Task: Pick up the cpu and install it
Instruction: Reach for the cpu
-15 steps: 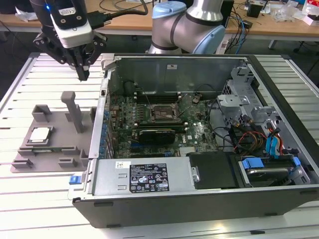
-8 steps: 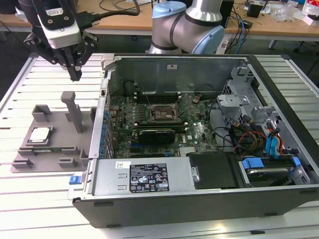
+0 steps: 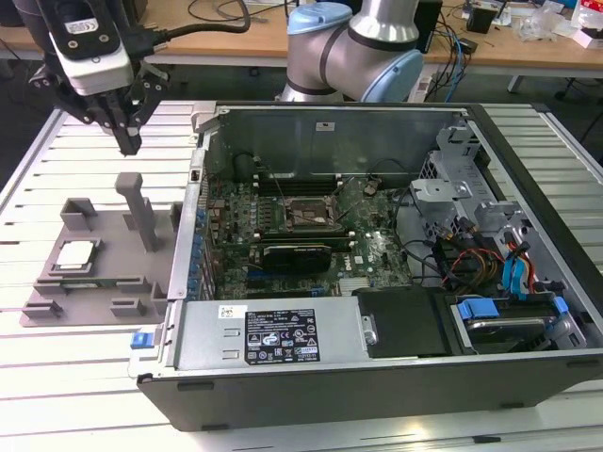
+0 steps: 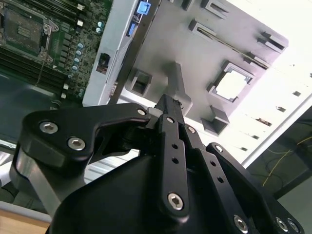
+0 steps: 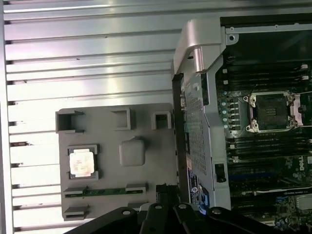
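The cpu (image 3: pixel 75 256), a small silver square chip, lies flat in a recess of the grey plastic tray (image 3: pixel 105 275) on the slatted table, at the exterior view's left. Both wrist views show the cpu (image 4: pixel 233 85) (image 5: pixel 81 162) resting in the tray (image 4: pixel 195 53) (image 5: pixel 112 141). My gripper (image 3: pixel 130 147) hangs in the air above the tray's far side, well clear of the chip, its black fingers drawn together with nothing between them. The gripper (image 4: pixel 168 103) points down at the tray's upright post (image 4: pixel 178 80). Inside the open computer case is the bare motherboard socket (image 3: pixel 308 215) (image 5: pixel 269 112).
A tall grey post (image 3: pixel 141 212) and low blocks rise from the tray right under my fingers. The case's metal side wall (image 3: pixel 193 217) stands between tray and motherboard. Cables and drive cages (image 3: pixel 480 254) crowd the case at the exterior view's right. A desk runs behind.
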`<state>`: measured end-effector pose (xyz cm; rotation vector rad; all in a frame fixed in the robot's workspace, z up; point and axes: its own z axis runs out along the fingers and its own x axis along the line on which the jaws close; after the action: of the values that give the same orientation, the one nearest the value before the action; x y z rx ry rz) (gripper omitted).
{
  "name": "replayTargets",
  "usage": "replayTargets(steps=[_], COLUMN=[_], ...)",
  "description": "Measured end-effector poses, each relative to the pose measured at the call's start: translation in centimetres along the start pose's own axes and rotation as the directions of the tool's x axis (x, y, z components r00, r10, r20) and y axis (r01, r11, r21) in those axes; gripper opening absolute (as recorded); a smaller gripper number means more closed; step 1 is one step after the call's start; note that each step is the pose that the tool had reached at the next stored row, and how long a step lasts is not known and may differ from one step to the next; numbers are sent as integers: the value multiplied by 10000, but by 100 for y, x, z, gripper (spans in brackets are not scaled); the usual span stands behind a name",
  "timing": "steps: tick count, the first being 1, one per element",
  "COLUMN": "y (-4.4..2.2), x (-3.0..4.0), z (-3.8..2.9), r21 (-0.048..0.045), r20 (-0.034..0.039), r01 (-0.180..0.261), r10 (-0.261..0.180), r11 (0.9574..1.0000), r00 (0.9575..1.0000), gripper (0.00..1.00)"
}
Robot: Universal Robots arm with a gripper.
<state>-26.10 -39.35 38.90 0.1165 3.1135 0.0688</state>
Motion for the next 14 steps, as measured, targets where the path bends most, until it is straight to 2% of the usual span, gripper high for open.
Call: replayTargets(steps=[4, 10, 14], y=[-6, -19, -24], x=[77, 219, 269], z=[19, 91, 122], r21=[-1, -1, -1], r20=[1, 1, 1], r01=[-1, 0, 0], r10=[1, 0, 0], r11=[10000, 10000, 10000], r00=[10000, 10000, 10000], gripper=[11, 11, 11])
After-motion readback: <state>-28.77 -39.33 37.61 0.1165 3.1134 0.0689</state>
